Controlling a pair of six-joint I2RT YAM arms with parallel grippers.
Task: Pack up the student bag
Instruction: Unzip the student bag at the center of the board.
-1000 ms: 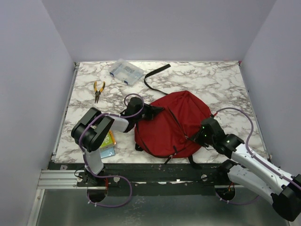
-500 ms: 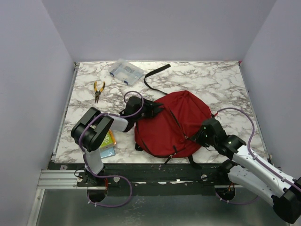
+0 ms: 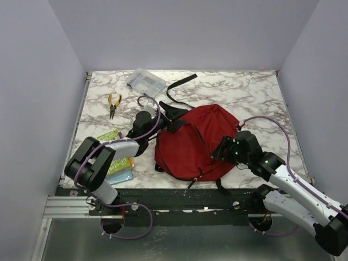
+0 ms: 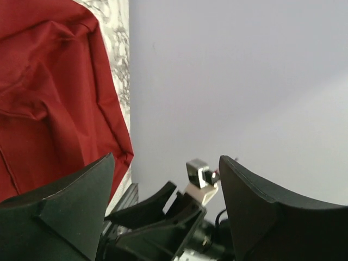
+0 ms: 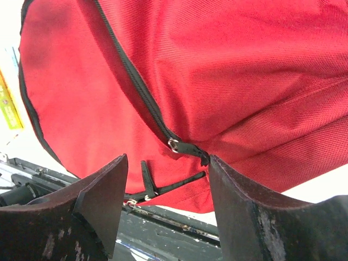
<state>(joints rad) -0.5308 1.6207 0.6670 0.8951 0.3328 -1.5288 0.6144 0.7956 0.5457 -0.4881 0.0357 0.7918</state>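
The student bag (image 3: 202, 136), dark red with a black zip, lies on the marble table near the front edge. At the bag's upper left edge my left gripper (image 3: 175, 120) is open, and in its wrist view the left gripper (image 4: 166, 185) has nothing between its fingers and the bag (image 4: 49, 92) lies off to the left. My right gripper (image 3: 218, 150) stands open at the bag's right front side. In the right wrist view the black zip pull (image 5: 187, 147) hangs free just beyond the right gripper (image 5: 168, 182), close to the right fingertip.
Orange-handled pliers (image 3: 113, 103) and a clear plastic box (image 3: 145, 82) lie at the back left. A loose black strap (image 3: 179, 87) runs behind the bag. Green, orange and blue flat items (image 3: 118, 162) sit under the left arm near the front edge.
Both grippers have opened. The left one let go of the bag's edge and lifted back, its elbow swinging left. The right one released the zip pull.
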